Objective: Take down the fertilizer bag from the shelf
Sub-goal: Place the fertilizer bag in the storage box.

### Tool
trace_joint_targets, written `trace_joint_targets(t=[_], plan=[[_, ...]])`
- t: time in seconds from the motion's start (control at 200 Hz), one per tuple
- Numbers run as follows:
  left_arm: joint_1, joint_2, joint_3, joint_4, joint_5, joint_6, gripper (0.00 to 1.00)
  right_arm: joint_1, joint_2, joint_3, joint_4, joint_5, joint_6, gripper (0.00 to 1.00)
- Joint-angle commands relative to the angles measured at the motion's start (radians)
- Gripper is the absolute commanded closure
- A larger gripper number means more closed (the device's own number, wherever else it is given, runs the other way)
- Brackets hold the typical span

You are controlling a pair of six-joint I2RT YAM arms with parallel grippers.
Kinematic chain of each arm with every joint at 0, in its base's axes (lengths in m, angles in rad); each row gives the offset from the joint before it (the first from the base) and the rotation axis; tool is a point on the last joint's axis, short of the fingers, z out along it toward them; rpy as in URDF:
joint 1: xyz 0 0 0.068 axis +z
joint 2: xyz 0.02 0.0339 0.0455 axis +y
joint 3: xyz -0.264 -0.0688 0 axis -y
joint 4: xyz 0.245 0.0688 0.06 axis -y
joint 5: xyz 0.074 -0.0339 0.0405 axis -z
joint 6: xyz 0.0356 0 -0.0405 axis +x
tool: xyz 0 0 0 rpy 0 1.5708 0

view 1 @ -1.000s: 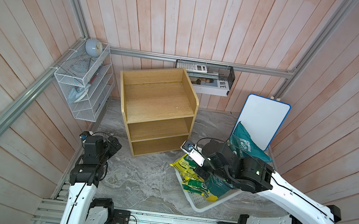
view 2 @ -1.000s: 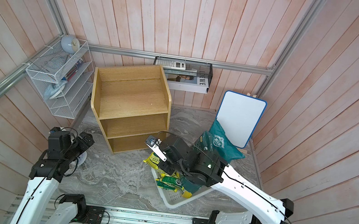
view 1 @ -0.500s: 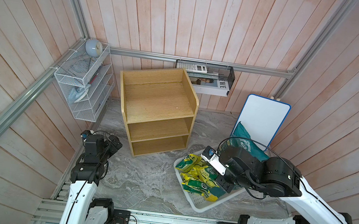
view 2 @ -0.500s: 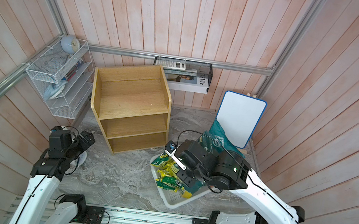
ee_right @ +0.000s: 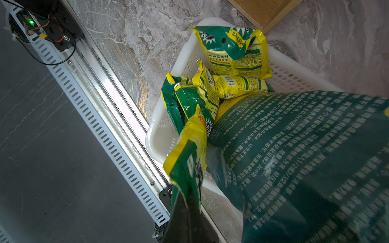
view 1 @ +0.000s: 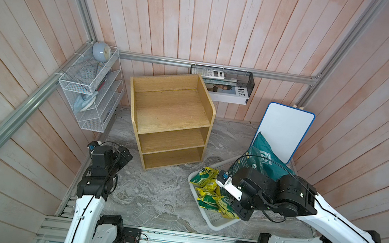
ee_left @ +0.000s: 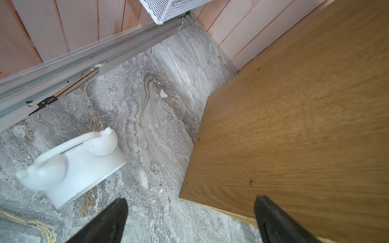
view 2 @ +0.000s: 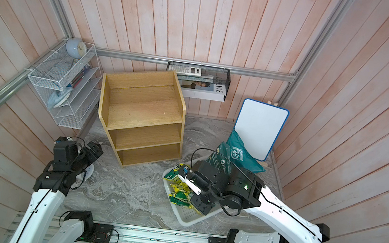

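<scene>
The right arm (view 1: 329,218) reaches in from its base rail, wrist tipped down over the white basket (view 1: 219,225) on the worktop (view 1: 159,199). The right fingers (ee_right: 187,208) are pinched tight on the top edge of a fertilizer bag (ee_right: 189,151) (yellow and green, glossy, creased). It hangs down into the basket among other such bags (ee_right: 237,84) and against a big dark-green bag (ee_right: 305,157), well apart from the shelf (view 1: 171,113). The left arm (view 1: 88,205) stands upright beside the shelf. The left fingers (view 1: 123,155) gape wide, holding nothing.
</scene>
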Motion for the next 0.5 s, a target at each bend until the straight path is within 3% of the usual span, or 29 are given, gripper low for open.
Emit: trace_joint_targets(t=[0.0, 0.11, 0.33, 0.495], plan=[[-0.004, -0.014, 0.006, 0.018, 0.013, -0.009, 0.0, 0.007, 0.006, -0.104, 0.061, 0.008, 0.01, 1.0], [-0.004, -0.029, 0.003, 0.007, 0.009, -0.006, 0.0, 0.0, 0.01, -0.224, 0.15, 0.128, 0.06, 1.0], [-0.004, -0.042, -0.002, 0.0, 0.01, -0.01, 0.0, -0.072, 0.132, -0.292, 0.207, 0.193, 0.112, 1.0], [-0.004, -0.041, 0.004, 0.003, 0.008, -0.007, 0.0, -0.179, 0.21, -0.301, 0.269, 0.124, 0.131, 1.0]])
